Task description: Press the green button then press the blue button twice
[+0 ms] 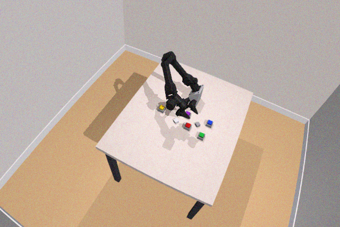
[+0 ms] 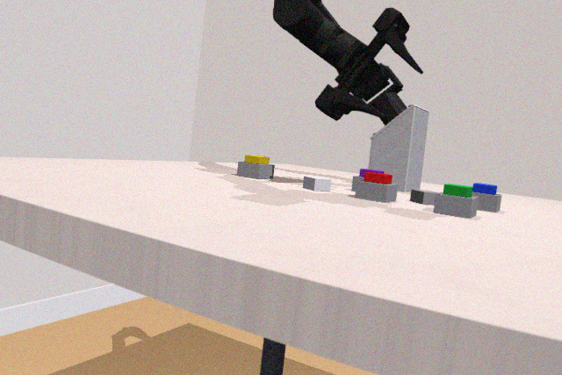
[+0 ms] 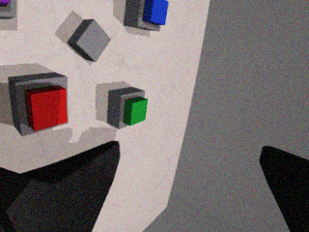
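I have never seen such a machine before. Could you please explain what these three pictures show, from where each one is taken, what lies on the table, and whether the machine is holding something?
The black machine is a robot arm mounted on a table. Its gripper, two fingers for grasping, is open and holds nothing. One picture looks down from high above, one from the table's side, one from a camera at the arm's wrist. On the table stand push-buttons on grey bases: yellow, purple, red, green, blue. There are also a white block and a grey block.
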Action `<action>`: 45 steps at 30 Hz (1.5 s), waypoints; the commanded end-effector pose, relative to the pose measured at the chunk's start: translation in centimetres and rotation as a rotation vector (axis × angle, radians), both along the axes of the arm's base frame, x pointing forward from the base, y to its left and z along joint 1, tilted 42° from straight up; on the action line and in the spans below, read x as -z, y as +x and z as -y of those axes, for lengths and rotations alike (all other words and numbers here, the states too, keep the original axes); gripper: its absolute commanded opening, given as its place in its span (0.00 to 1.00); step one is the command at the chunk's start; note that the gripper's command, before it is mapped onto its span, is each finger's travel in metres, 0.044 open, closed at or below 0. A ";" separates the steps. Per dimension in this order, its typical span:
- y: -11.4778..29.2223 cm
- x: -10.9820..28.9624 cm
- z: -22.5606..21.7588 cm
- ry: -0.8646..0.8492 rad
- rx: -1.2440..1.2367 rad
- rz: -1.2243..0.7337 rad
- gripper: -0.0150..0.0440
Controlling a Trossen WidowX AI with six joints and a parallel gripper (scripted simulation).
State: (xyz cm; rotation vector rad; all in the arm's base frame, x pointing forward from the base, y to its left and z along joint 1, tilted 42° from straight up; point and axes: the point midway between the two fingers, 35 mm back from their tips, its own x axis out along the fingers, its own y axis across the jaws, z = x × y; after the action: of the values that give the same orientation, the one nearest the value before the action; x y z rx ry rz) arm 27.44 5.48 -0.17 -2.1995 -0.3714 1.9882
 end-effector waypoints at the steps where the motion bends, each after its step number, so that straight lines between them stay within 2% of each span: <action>1: 0.1 0.1 0.0 -0.008 -0.019 0.001 0.93; 3: 0.5 0.6 -0.3 -0.066 -0.177 0.002 0.93; 9: 2.1 3.0 -2.0 -0.274 -0.931 -0.041 0.93; 14: 3.3 5.1 -3.8 -0.365 -1.594 -0.146 0.93; 19: 4.1 7.2 -5.9 -0.359 -2.267 -0.332 0.93; 24: 4.6 9.2 -8.4 -0.231 -2.881 -0.616 0.93; 26: 4.6 9.5 -8.7 -0.190 -2.973 -0.666 0.93; 40: 4.6 9.5 -8.8 -0.189 -2.976 -0.668 0.93; 45: 4.5 13.8 -4.8 -0.190 -2.976 -0.671 0.71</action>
State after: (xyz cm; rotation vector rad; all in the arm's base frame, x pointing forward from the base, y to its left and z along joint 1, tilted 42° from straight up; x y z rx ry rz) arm 32.68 13.39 -11.38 -0.4955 1.4671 -0.5903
